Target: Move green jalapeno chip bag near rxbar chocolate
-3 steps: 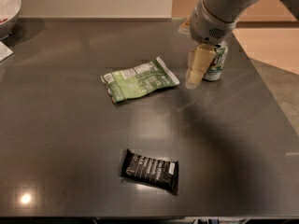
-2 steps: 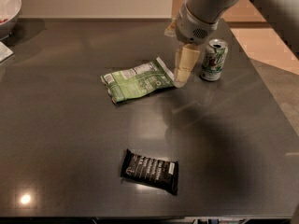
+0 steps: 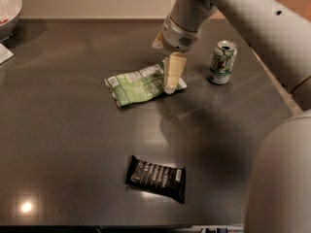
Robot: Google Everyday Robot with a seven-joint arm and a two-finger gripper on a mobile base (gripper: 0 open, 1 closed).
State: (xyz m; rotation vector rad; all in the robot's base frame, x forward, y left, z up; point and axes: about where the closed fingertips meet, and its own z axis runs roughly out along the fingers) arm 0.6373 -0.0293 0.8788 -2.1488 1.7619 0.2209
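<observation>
- hand points down at a slant over the right end of the green jalapeno chip bag; its tip overlaps the bag's edge, but actual contact can't be confirmed
- hand state: wide open, not gripping
- bag lies flat on the counter, label panel up, around the middle
- rxbar chocolate lies flat near the front edge, well apart from the bag
- soda can stands upright to the right of the hand, clear of the bag
- bowl sits at the far left rear corner, partly cut off
</observation>
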